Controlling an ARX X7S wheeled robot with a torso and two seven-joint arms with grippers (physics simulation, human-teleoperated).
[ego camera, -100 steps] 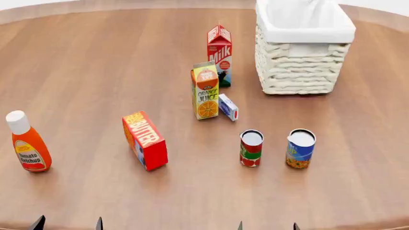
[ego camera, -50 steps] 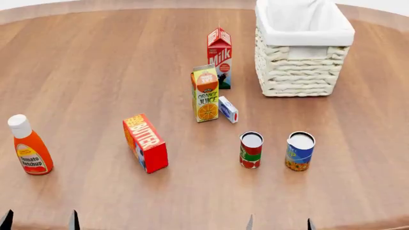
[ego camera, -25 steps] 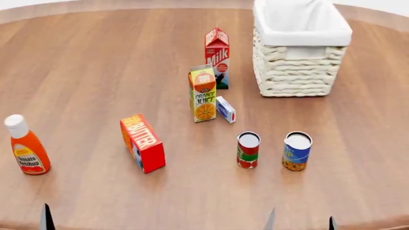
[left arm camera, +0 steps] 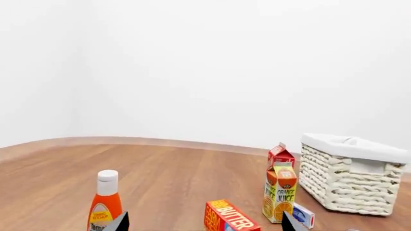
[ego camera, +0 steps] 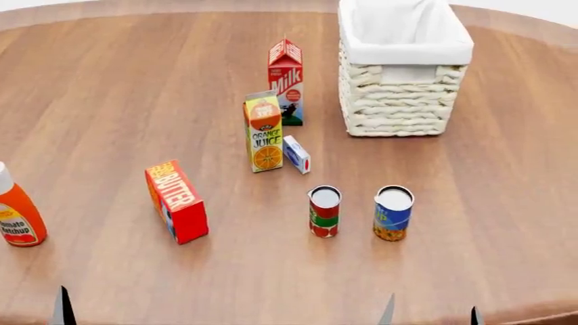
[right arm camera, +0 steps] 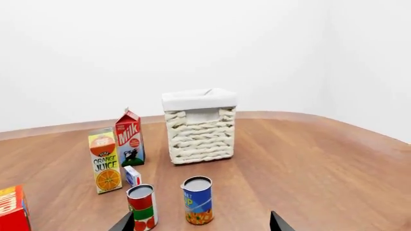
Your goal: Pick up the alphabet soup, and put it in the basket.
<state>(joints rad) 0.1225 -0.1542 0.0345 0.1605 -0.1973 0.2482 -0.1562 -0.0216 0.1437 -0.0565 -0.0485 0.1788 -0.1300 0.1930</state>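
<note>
The alphabet soup (ego camera: 393,215) is a blue can with an orange band at its foot, standing upright at the front right of the round wooden table; it also shows in the right wrist view (right arm camera: 198,202). The cream wicker basket (ego camera: 402,101) with white lining stands behind it at the far right, and shows in the right wrist view (right arm camera: 199,139) and left wrist view (left arm camera: 347,187). My right gripper (ego camera: 431,315) is open and empty at the table's near edge, just in front of the can (right arm camera: 201,224). My left gripper (left arm camera: 204,224) is open and empty, facing the butter box.
A red and green can (ego camera: 324,213) stands just left of the soup. A butter box (ego camera: 176,201), orange juice carton (ego camera: 264,132), milk carton (ego camera: 285,81), small blue-white box (ego camera: 296,154) and ketchup bottle (ego camera: 13,217) stand further left.
Everything on the table has slid leftward in the head view, so the view has shifted to the right. The right fingertips now sit nearer in line with the soup can. Nothing has been touched.
</note>
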